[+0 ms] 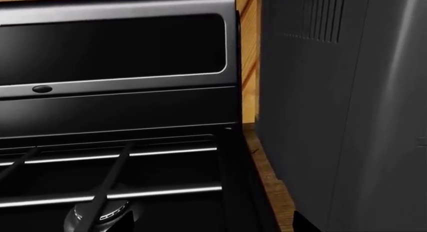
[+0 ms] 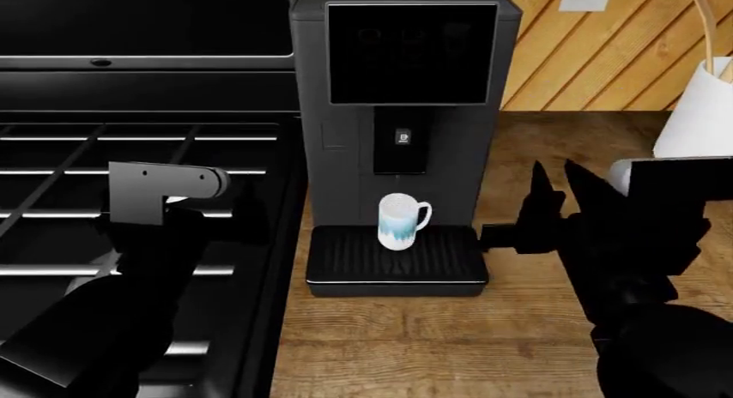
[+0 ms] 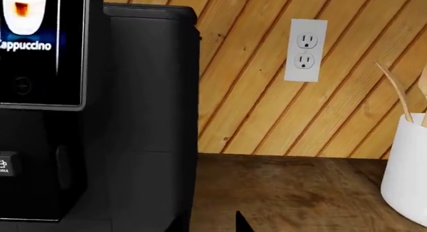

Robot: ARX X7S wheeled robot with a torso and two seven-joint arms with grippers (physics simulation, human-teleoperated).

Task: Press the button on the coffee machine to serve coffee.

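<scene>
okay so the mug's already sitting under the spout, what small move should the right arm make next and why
Probably swing the right gripper up and leftward toward the coffee machine's glossy front panel: it sits low beside the drip tray, apart from the machine, with the mug already placed.

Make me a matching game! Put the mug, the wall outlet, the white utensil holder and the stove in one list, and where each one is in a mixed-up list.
Things:
1. mug
2. wall outlet
3. white utensil holder
4. stove

Places:
A. left of the coffee machine
B. on the drip tray
C. on the wooden wall
D. on the counter, right of the coffee machine

Pairs: 1-B, 2-C, 3-D, 4-A
</scene>
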